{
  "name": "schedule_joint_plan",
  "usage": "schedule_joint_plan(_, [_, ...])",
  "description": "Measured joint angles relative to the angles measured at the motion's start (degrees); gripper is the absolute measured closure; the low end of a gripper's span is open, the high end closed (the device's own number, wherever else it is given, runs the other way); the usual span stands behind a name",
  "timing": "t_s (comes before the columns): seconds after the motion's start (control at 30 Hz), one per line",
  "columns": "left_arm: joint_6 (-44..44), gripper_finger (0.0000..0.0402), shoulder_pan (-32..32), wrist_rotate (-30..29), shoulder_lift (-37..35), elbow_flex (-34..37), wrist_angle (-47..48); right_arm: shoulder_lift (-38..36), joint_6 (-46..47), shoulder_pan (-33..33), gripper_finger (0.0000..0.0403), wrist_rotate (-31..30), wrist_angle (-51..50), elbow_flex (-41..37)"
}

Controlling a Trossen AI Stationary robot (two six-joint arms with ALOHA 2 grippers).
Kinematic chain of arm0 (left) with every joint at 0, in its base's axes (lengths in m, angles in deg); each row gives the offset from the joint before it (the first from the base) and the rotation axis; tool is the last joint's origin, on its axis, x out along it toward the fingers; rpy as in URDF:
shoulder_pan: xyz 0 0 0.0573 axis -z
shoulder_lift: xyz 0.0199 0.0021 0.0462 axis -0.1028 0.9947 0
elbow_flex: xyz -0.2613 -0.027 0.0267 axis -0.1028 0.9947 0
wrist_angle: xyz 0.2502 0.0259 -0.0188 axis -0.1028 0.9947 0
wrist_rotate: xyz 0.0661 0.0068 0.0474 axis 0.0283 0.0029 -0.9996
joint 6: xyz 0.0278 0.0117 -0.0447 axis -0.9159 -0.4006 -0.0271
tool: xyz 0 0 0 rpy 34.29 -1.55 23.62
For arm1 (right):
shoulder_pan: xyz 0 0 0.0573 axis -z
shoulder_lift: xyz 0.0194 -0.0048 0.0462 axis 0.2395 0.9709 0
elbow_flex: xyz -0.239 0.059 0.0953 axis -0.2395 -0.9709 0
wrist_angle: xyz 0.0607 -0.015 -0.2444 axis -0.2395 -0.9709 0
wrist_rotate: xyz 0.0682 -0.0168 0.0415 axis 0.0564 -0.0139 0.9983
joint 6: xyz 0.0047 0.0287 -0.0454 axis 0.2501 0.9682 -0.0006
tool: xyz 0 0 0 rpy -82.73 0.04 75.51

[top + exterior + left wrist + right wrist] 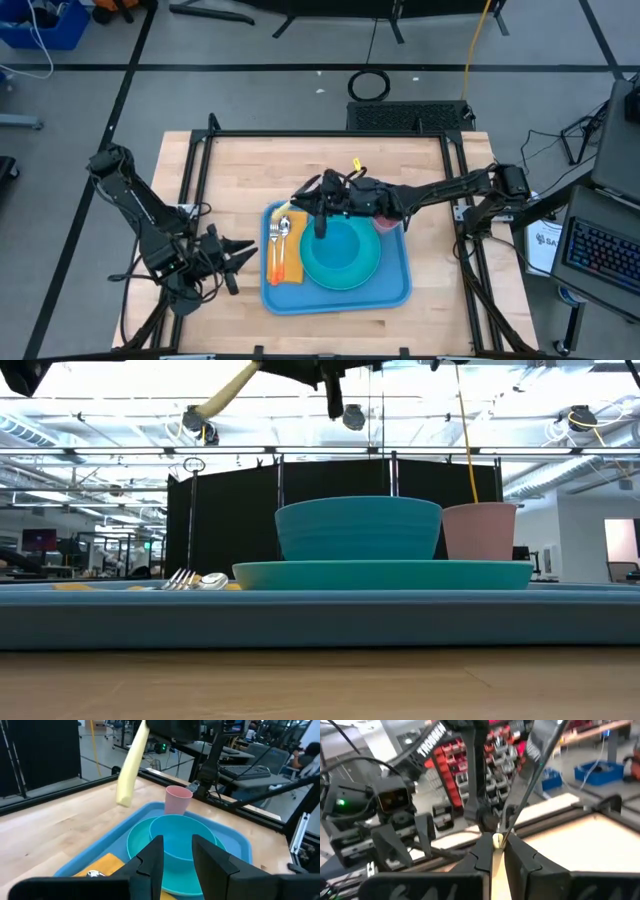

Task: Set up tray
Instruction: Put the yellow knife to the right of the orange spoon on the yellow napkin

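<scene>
The blue tray (395, 290) lies in the middle of the wooden table. On it stand a teal plate (365, 268) with a teal bowl (180, 837) on top, and a pink cup (388, 222) at the far right corner. My right gripper (302, 192) hovers above the tray's far left part, pointing level toward the table's left, shut on a long pale yellow utensil (131, 765). My left gripper (177, 855) waits open at the table's left (238, 255), pointing at the tray, nothing between its fingers. My right gripper pinches the pale yellow utensil between its two fingers, the thin edge (497, 851) showing in the gap. It holds the utensil partway along, where the yellow handle meets a long dark blade that sticks up. The handle slants down and away from the fingers, its rounded free end (123, 797) lifted clear of tray and table.
An orange napkin (290, 265) lies on the tray's left side with a fork (274, 240) and a spoon (285, 228) on it. Black frame rails (330, 134) run round the table. Bare wood shows far of the tray and to its right.
</scene>
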Motion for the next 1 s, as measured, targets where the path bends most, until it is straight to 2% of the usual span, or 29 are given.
schedule_joint_plan(0.27, [-1.18,0.0298,1.12,-0.56,0.00,0.00,0.59,-0.06,7.16,1.66,0.0387,1.78,-7.19,0.00])
schedule_joint_plan(0.6, [-1.16,0.0298,1.10,0.76,0.00,0.00,2.99,-0.03,14.72,2.99,0.0387,10.37,-14.32,0.11])
schedule_joint_plan(1.0, [-0.14,0.0298,1.08,0.96,0.00,0.00,4.61,0.02,19.22,2.79,0.0387,14.86,-18.99,0.17])
